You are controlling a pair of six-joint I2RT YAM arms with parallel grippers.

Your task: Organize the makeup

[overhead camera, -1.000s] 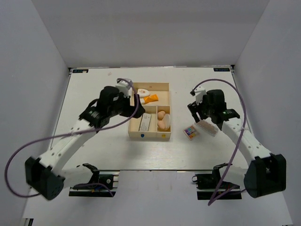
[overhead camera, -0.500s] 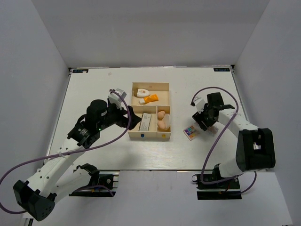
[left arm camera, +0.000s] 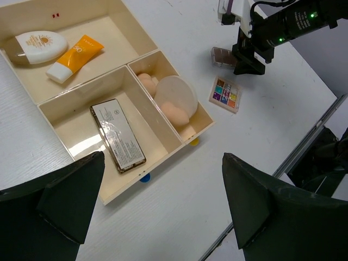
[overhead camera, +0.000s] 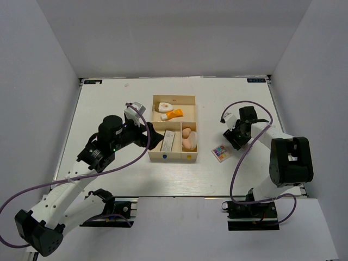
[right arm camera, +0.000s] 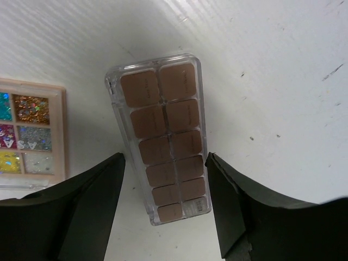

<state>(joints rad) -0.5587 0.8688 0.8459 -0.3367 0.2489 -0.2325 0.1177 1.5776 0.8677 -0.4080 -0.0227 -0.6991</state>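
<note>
1. Left pincer: jaws fully spread, nothing between them. It hangs over the near left part of the wooden box.

2. Multicoloured palette: lies flat on the surface, right of the box and outside it. Status: not yet stowed.

3. Box, near left compartment: one flat palette with a label lies on the floor of the compartment. Status: stowed.

4. Box, near right compartment: beige sponges with the round puff resting upright beside them. Status: stowed.

5. Right pincer: lowered over the brown palette, one finger at each long side.
   - The left finger stands clear of the palette, with bare surface showing between them.
   - The right finger is at the palette's edge; contact cannot be confirmed.
   - The jaws are released and nothing is grasped.
   - The brown palette lies flat on the surface just beside the multicoloured one, right of the box. Status: not yet stowed.

6. Box, far compartment: orange tube and white teardrop piece lie side by side. Status: stowed.

7. Progress, as judged: most items are in place; the two palettes on the surface remain, the brown one being the step in hand
</note>
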